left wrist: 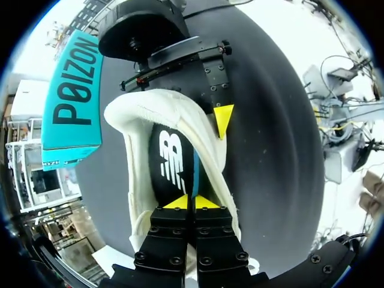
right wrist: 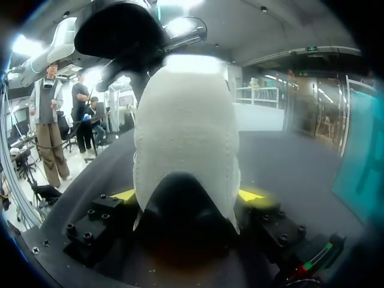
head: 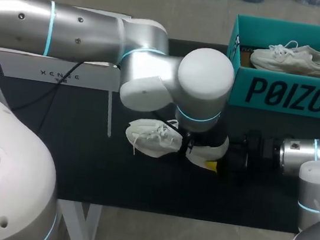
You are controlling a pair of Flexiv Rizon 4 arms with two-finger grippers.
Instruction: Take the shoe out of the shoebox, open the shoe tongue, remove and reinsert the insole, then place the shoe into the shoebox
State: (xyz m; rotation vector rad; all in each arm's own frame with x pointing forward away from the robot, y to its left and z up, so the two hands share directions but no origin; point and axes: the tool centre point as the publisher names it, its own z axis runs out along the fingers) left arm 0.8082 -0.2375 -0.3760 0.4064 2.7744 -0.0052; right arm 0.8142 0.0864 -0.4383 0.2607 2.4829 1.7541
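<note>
A white shoe [head: 151, 137] lies on the black mat [head: 83, 157] at mid-table, its toe toward the left. In the left wrist view my left gripper [left wrist: 192, 203] reaches down into the shoe's mouth [left wrist: 138, 114], shut on the thin blue edge of the black insole [left wrist: 171, 165]. My right gripper [right wrist: 187, 195] comes in from the right and clamps the shoe's heel [right wrist: 186, 132] from both sides; one of its yellow fingertips [left wrist: 223, 120] shows beside the shoe. In the head view my left wrist hides the middle of the shoe.
A teal shoebox [head: 289, 93] stands at the back right, with a second white shoe [head: 297, 58] inside. A white box is at the back left. The mat's front edge runs well below the shoe.
</note>
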